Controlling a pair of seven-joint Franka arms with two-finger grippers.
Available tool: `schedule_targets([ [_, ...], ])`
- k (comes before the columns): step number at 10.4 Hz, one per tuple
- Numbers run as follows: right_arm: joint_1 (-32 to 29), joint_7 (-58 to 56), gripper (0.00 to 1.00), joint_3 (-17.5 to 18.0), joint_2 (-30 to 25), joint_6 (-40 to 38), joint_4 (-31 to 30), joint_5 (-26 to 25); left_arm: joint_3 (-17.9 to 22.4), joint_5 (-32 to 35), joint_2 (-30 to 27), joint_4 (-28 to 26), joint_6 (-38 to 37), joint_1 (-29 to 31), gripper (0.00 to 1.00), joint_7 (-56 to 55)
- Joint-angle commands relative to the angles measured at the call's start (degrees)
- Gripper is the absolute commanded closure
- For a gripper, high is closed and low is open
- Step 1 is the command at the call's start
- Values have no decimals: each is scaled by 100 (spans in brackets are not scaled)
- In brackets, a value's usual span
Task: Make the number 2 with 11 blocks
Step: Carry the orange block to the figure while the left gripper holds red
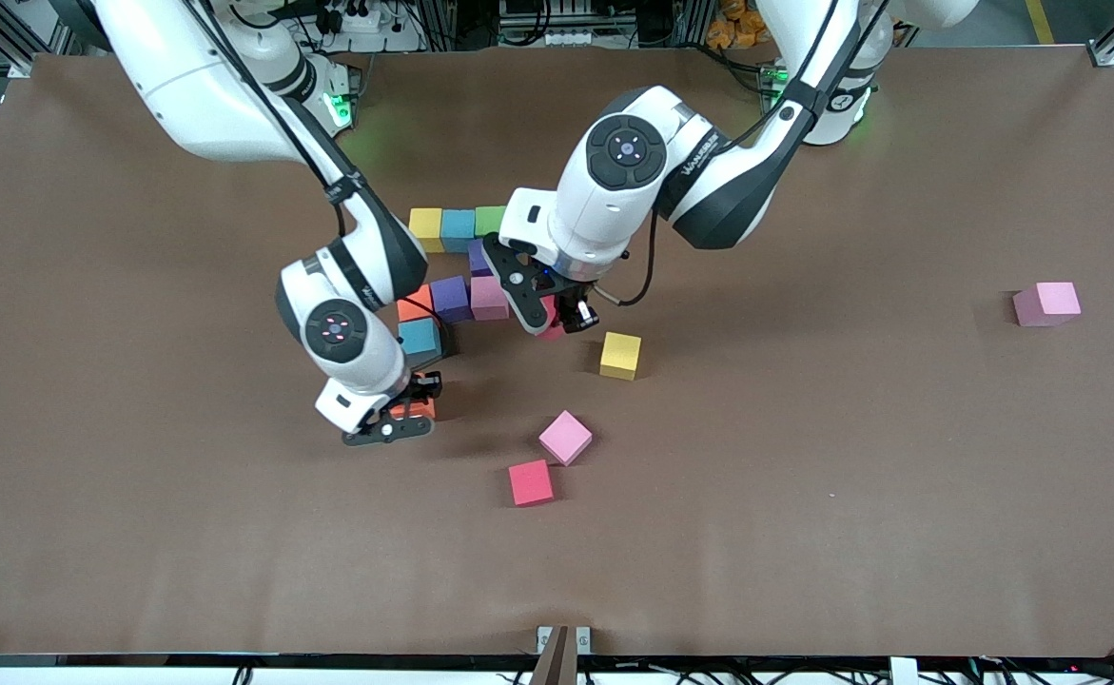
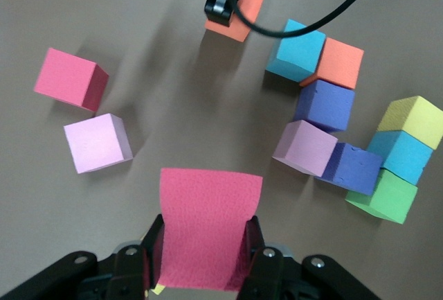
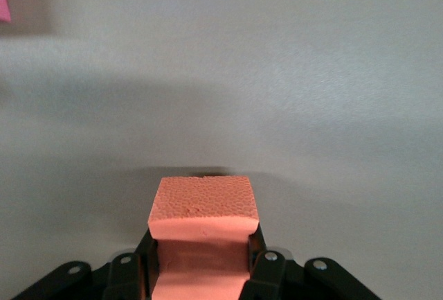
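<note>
Eight coloured blocks point(image 1: 457, 271) form a partial number 2 point(image 2: 360, 140) at upper centre of the front view. A red block point(image 2: 208, 227) and an orange block point(image 3: 203, 213) sit gripped; four lie loose.

— On the brown table point(image 1: 804, 476)?
— Held loose blocks: yellow point(image 1: 620, 355); pink point(image 1: 565, 437); red point(image 1: 530, 481); pale pink point(image 1: 1046, 303) toward the left arm's end.
— And joined?
— Cube chain point(image 1: 457, 257).

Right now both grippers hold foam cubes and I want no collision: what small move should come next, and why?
Probably the right gripper, shut on the orange foam cube, should lower it beside the blue foam cube, extending the unfinished number 2. It hovers just nearer the camera than that cube. The left gripper, shut on the red-pink foam cube, should wait.
</note>
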Motion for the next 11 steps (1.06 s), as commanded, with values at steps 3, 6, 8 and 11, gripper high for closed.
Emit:
schedule_targets([
  [3, 84, 117, 100, -57, 130, -49, 52, -181, -62, -24, -227, -202, -131, -18, 99, 128],
  [6, 110, 301, 100, -48, 122, -49, -98, -208, -62, -24, -227, -202, -139, -18, 99, 128],
  [8, 136, 433, 100, -48, 113, -40, -141, -208, -53, -24, -227, -202, -131, -18, 99, 128],
  [11, 180, 636, 100, -40, 95, 39, -229, -182, -71, 134, -227, -202, -131, -18, 99, 128],
])
